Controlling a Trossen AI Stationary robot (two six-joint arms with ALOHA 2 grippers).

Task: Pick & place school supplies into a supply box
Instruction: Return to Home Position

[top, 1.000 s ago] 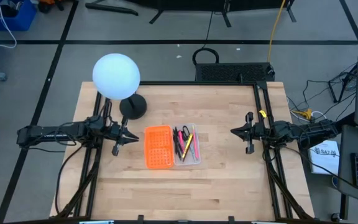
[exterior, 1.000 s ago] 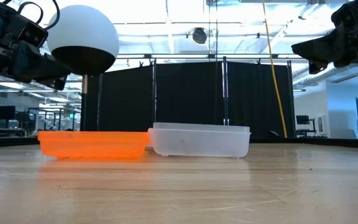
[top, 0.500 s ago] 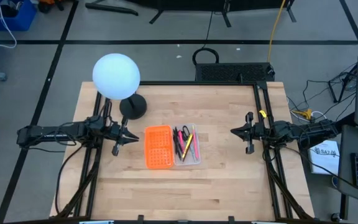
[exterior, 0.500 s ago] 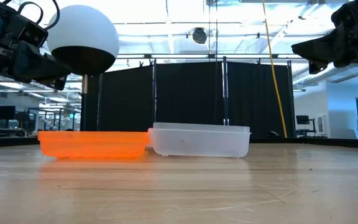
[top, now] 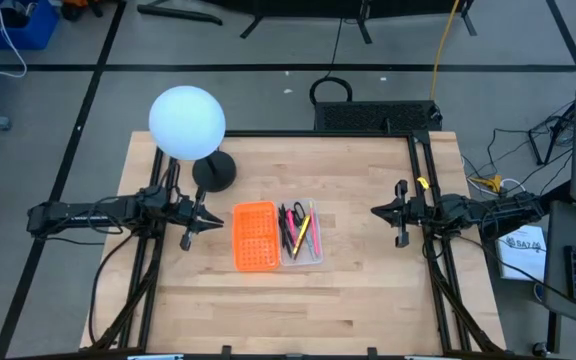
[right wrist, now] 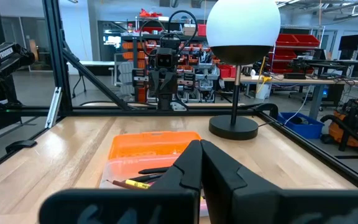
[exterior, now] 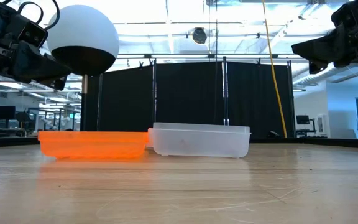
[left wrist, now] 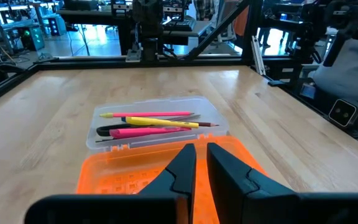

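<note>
Nothing has moved since the earlier frames: both arms and all the things sit as they did.

From above, the left gripper [top: 214,222] hangs over the desk [top: 358,295] just beside the box [top: 254,237], and the right gripper [top: 375,211] waits well apart from it on the other side. The pens [top: 299,231] lie in the clear half; the orange half is bare. The lamp [top: 187,123] stands close by the left arm.

At desk height, the box lies flat and open, with both grippers held high above it.

The left wrist view shows that arm's fingers [left wrist: 182,171] drawn narrow with only a slit between them, holding nothing. Yellow, pink and black pens lie lengthwise in the clear half; black-handled scissors lie among them.

The right wrist view shows its fingers [right wrist: 188,168] closed together, also empty.

The task looks done, with both arms already drawn back. The risk I see is the left arm: a wide swing could clip the lamp's stem or nudge the box, and loose pens in so shallow a tray would spill.
</note>
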